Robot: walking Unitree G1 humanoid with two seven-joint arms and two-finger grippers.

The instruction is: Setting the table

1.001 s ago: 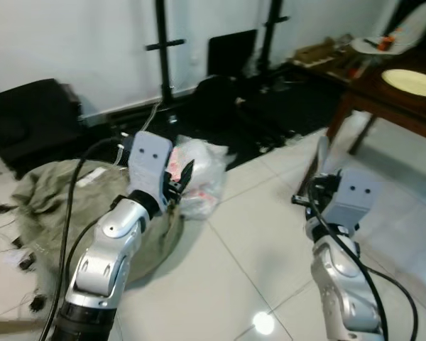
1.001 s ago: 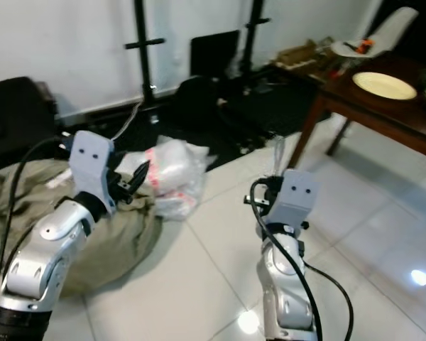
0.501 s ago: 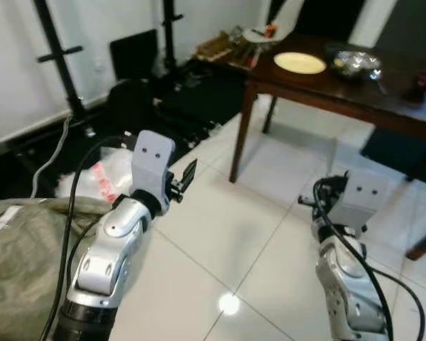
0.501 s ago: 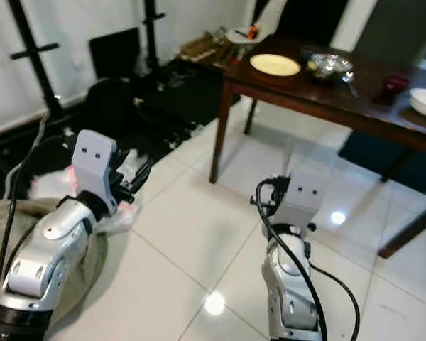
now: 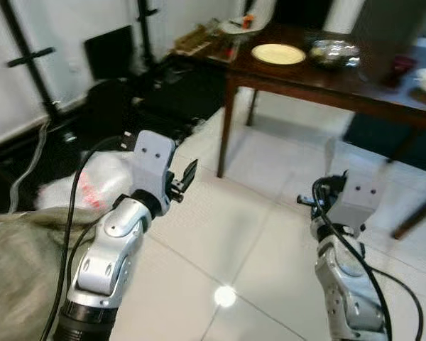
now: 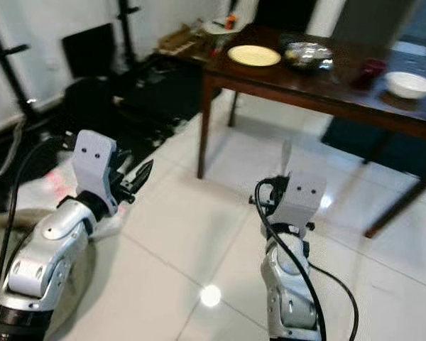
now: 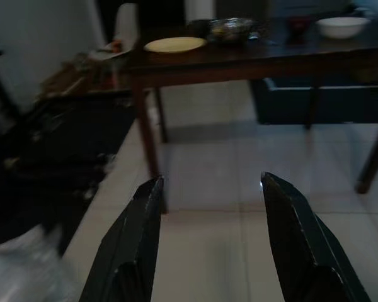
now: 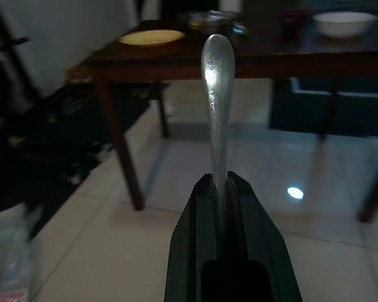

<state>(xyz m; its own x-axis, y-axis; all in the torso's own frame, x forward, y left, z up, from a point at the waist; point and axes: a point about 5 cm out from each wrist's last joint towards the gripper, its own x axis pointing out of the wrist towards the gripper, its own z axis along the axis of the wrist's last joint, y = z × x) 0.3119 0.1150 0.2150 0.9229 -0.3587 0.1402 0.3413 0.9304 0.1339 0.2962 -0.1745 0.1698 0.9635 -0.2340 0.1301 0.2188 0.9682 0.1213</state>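
**Utensil in transit, table ahead**

Silver utensil handle [image 8: 215,94] pinched upright in right gripper [image 8: 220,189] — fingers clamped on it. Left gripper [image 7: 208,207] spread wide, empty. Dark table [image 6: 326,89] well apart (yellow plate [image 6: 253,55] on it). Best approach slowly, utensil kept steady.

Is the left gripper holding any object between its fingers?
No, the left gripper is open, with bare floor between its fingers, while the right gripper holds a silver utensil.

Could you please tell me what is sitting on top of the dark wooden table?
On the table: a yellow plate, a shiny bowl, a dark red cup and a white bowl. Its far end is blurred.
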